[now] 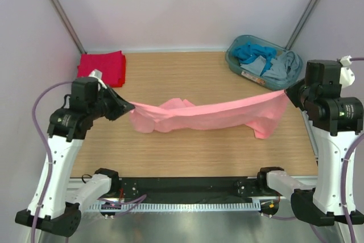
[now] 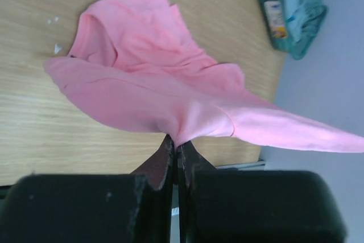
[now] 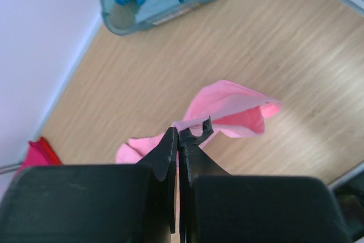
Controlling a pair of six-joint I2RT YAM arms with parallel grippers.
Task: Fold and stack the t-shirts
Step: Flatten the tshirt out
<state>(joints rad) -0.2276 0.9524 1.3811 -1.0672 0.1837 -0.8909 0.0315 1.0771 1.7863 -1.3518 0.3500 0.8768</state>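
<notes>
A teal basket (image 1: 230, 61) sat on the wooden table (image 1: 187, 78) ahead and left of the right gripper (image 1: 288, 94), heaped with bright blue cloth (image 1: 250, 52) and grey-blue cloth (image 1: 282, 68); white specks (image 2: 57, 48) lay ahead-left of the left gripper (image 2: 173, 140).

The left arm (image 1: 54, 163) and the right arm (image 1: 330, 169) look alike: smooth white links with rounded black joint housings and black feet. A lilac cable (image 1: 35, 112) loops along the left arm, and a second lilac cable (image 1: 356, 58) leaves a small white plug at the top of the right arm. The left gripper (image 1: 131, 105) and the right gripper (image 1: 286, 96) are matt black. Each has a blocky body with rounded corners and thin wedge-shaped fingers (image 2: 162, 163).
</notes>
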